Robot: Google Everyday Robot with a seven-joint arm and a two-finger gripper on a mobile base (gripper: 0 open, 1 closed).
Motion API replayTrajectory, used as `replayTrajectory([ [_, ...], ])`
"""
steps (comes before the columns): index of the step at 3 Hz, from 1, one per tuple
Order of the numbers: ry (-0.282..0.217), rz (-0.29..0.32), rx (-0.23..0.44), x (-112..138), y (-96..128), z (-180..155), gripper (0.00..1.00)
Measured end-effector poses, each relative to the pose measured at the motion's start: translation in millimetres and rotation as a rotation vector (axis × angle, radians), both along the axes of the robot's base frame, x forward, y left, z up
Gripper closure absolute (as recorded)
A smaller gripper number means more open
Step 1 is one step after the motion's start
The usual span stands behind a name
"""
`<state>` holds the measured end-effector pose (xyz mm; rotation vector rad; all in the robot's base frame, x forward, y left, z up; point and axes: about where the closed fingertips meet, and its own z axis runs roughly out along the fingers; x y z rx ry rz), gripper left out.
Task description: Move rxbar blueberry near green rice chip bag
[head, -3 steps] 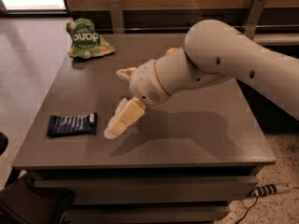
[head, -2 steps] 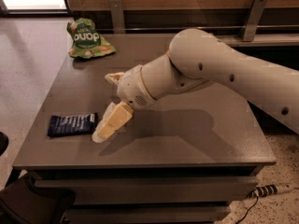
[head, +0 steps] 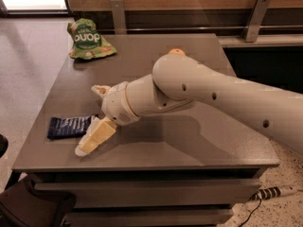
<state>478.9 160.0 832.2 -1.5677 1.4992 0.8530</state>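
The rxbar blueberry (head: pixel 68 127), a flat dark navy wrapper, lies near the table's front left edge. The green rice chip bag (head: pixel 88 39) stands at the table's far left corner, well away from the bar. My gripper (head: pixel 89 120) is low over the table at the bar's right end. It is open: one cream finger (head: pixel 96 137) reaches past the bar's near side and the other (head: pixel 100 90) shows on its far side. The bar's right end is partly hidden by the nearer finger.
The grey table (head: pixel 161 145) has its front edge just below the gripper. An orange (head: pixel 176 51) peeks out behind my arm near the table's far side. A wooden wall with metal brackets (head: pixel 255 18) runs along the back. A power strip (head: pixel 277 191) lies on the floor at the right.
My arm has swung left and down across the table, bringing the gripper from the table's middle to the right end of the bar. The bar and the bag have not moved.
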Motion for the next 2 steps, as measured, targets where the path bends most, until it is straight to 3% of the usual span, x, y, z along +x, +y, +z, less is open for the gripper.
replayTrajectory([
  [1,0.009,-0.012,0.013,-2.0,5.7,-17.6,0.15],
  [2,0.021,-0.009,0.017,-2.4,10.7,-29.1,0.39],
])
